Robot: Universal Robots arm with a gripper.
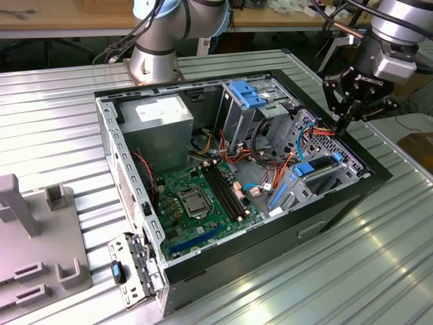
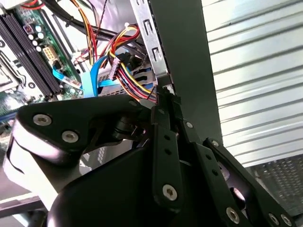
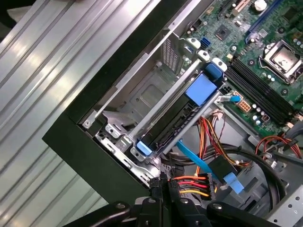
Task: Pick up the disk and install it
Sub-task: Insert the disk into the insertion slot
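The disk [image 1: 316, 169] lies in the drive bay at the exterior view's right end of the open computer case [image 1: 135, 223]. Its blue carrier rails show at both ends. In the first wrist view the disk [image 3: 168, 124] sits dark between two metal bars, with a blue tab over one end. My gripper [image 1: 340, 124] hangs just above the case's rim beside that bay. Its fingers are nearly shut with some coloured wires between them. In the second wrist view the gripper [image 2: 165, 97] points at the case wall beside a bundle of coloured wires [image 2: 124, 71].
A grey power supply box [image 1: 161, 120] with a white label stands at the case's back. A paler blue latch piece [image 1: 247, 92] tops the tall cage. The green motherboard [image 1: 196, 198] fills the middle. A grey fixture [image 1: 34, 244] sits on the ribbed metal table [image 1: 318, 277].
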